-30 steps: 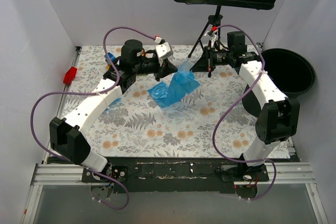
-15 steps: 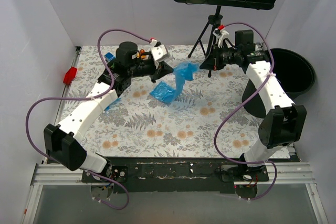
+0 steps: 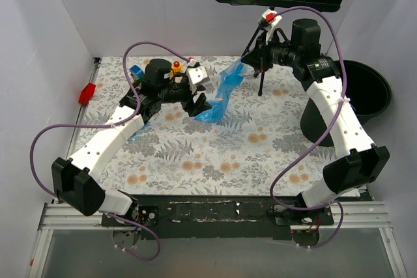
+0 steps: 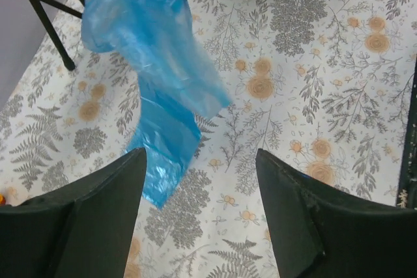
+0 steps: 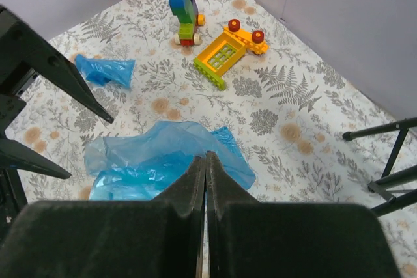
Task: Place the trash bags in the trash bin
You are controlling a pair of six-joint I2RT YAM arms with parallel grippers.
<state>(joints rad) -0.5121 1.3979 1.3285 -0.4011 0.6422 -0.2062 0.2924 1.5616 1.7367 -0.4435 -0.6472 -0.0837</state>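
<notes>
From above, we see the trash bin (image 3: 365,89) at the table's 3 o'clock edge. The large trash bag (image 3: 220,96) hangs near 12 o'clock, pinched at its top by our right gripper (image 5: 206,161). Our left gripper (image 4: 201,157) gapes empty beside its lower end. A small folded bag (image 5: 104,71) lies toward 9 o'clock.
</notes>
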